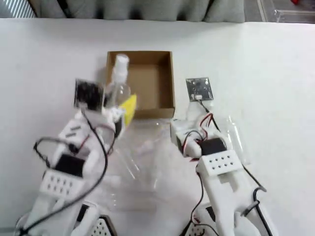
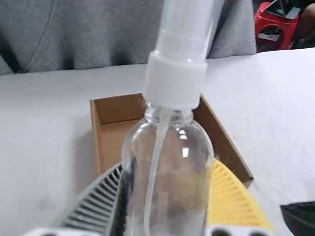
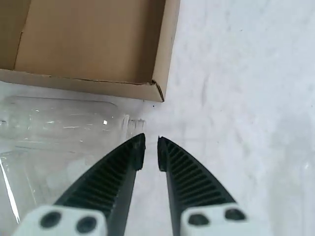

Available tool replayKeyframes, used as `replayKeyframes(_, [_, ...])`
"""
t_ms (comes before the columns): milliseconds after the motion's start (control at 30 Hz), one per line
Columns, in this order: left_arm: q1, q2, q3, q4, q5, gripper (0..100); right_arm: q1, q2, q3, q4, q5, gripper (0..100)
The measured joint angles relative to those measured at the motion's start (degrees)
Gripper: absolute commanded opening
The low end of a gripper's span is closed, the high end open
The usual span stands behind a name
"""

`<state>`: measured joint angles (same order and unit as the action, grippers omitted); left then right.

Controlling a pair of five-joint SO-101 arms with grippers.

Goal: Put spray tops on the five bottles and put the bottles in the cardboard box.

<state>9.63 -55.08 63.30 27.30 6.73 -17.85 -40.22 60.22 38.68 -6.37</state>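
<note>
We judge the bottle (image 2: pixel 167 157) light, glassy and slippery. The left gripper (image 2: pixel 165 204) pinches its mid-body, and the right gripper (image 3: pixel 150 147) is nearly closed, empty.

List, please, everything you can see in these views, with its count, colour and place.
cardboard box: one, brown, open-topped, mid-table beyond the arms.
bottle: one, clear, upright at the box's left wall, held.
spray top: one, white, on that bottle.
loose bottles: count unclear, clear, lying between the arms and right of the right arm; the one along the box's near wall has no top.
table: one, white.
grey fabric: one, beyond the table's far edge.
red object: one, off the table's far corner.
left gripper: grey and yellow, shut on the bottle.
right gripper: black, nearly closed on nothing, by the box's near right corner.
</note>
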Motion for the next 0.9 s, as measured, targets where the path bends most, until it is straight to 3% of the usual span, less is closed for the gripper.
replayKeyframes(133, [-1.32, 9.76, -2.73, -4.75, 4.48, 11, -3.08, -8.7, 5.54, -0.18, 0.18, 1.7])
replayKeyframes(300, [-1.23, 10.73, -2.9, -7.74, 8.53, 11, -9.41, -23.47, 12.92, -0.44, 0.18, 1.7])
replayKeyframes(533, [-1.23, 10.73, -2.9, -10.55, 8.97, 11, -18.55, -42.02, 20.48, -2.02, 0.35, 1.7])
replayKeyframes(700, [-1.05, 10.73, -1.85, -18.64, 8.97, 1, -23.91, -49.23, 27.96, -11.69, 0.35, 1.7])
replayKeyframes(900, [5.19, 10.55, 1.85, -23.91, 8.97, 4, -26.2, -51.78, 36.13, -29.63, 0.35, 1.7])
